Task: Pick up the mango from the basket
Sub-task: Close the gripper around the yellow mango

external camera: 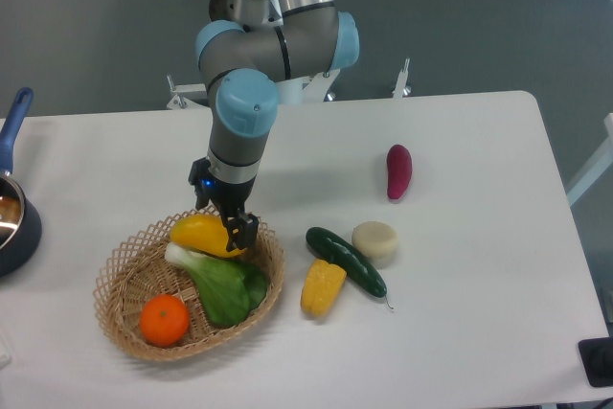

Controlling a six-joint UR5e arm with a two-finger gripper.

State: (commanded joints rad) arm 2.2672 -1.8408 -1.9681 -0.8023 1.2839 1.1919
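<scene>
Yellow mango [203, 234] laid in the wicker basket [124, 280] beside green leaves [222, 287] and an orange [164, 320], gripper [233, 229] lowered onto its right end, jaws seemingly spread around it, grip unclear

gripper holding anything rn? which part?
Cannot tell. The gripper is down at the right end of the glossy yellow oval mango in the tan wicker basket; closure isn't visible.

We see a glossy yellow mango [203, 233], a light tan open-weave basket [129, 328], a round orange [164, 320], a purple sweet potato [398, 170], a dark green cucumber [347, 261] and a white tabletop [460, 332].
</scene>
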